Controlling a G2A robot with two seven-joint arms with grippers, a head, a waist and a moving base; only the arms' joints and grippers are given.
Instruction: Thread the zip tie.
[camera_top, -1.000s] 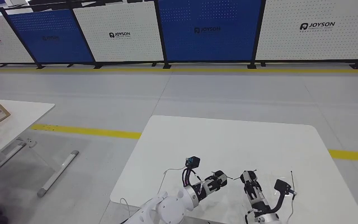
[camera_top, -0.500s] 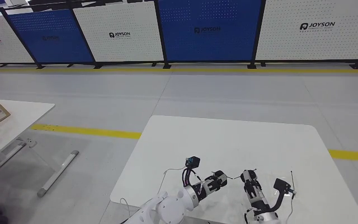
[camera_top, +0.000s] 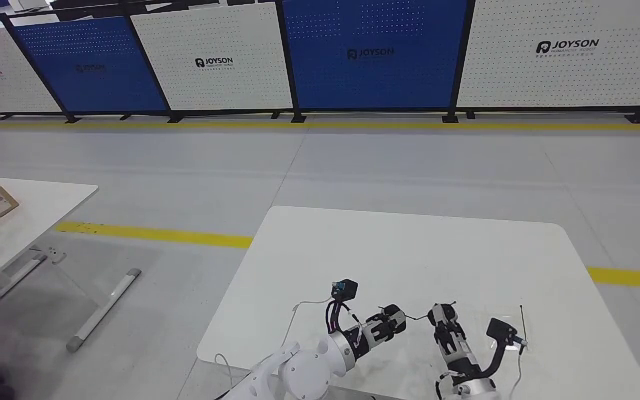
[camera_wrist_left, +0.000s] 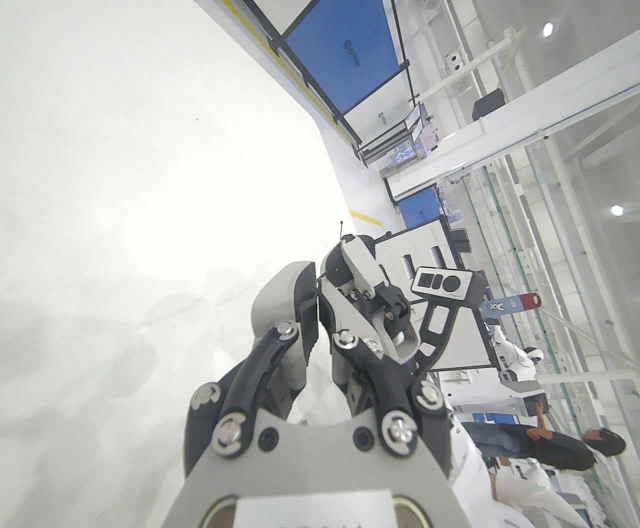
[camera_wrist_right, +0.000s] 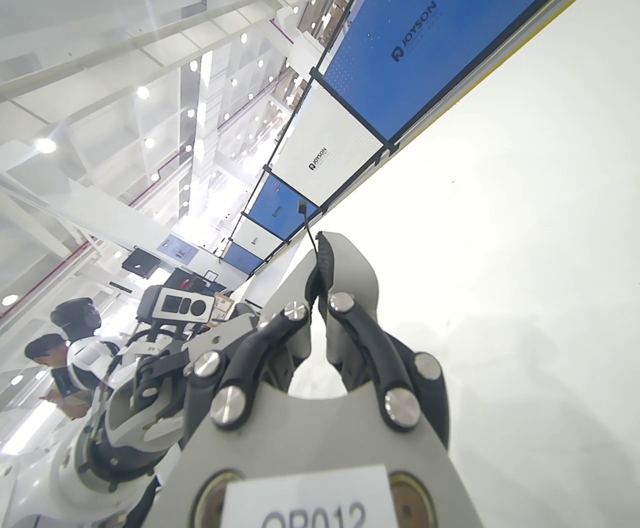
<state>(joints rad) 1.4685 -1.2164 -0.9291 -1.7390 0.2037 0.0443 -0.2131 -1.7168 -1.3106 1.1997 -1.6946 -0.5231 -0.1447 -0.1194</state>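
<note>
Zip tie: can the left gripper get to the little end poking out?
Probably yes, if it opens first. The right gripper pinches the zip tie with its end poking out free, and the left gripper, shut, sits close beside it with only a thin dark line seen between them.

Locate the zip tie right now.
In the right wrist view, the zip tie is pinched in the right gripper. Its small square end sticks out past the fingertips, over the white table.

Bright ceiling lights (camera_wrist_right: 45, 145) glare off the white table (camera_wrist_right: 525, 225); wrist views bend at edges.
</note>
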